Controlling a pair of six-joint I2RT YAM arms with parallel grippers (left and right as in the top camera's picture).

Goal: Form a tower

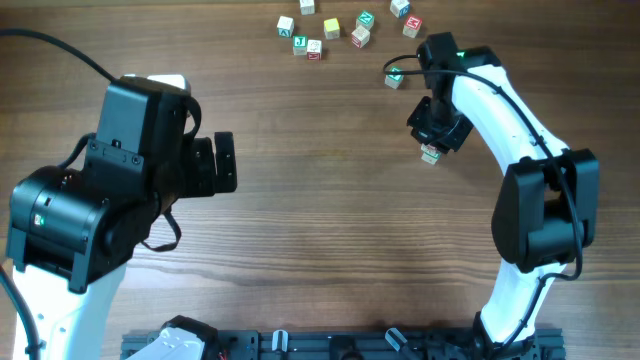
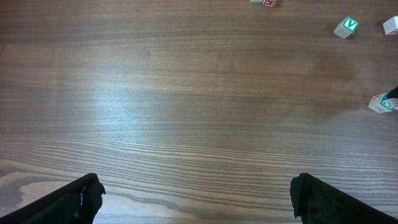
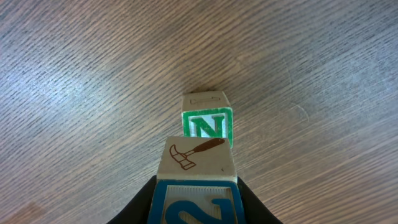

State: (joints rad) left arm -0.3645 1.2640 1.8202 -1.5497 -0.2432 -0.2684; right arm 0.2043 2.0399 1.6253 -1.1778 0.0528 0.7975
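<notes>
Right gripper (image 3: 194, 208) was clamped narrow on a hammer cube (image 3: 196, 158), its fingers cut off at the frame bottom. The green N cube (image 3: 207, 124) stood just beyond it with its lower part hidden; touching or apart, I couldn't tell. Overhead, the hammer cube was mostly covered by that gripper, right of centre above the table (image 1: 300, 200). Left gripper (image 2: 196, 199) hung wide open at left, its body visible. Loose cubes (image 1: 335, 28) lay at the far edge.
</notes>
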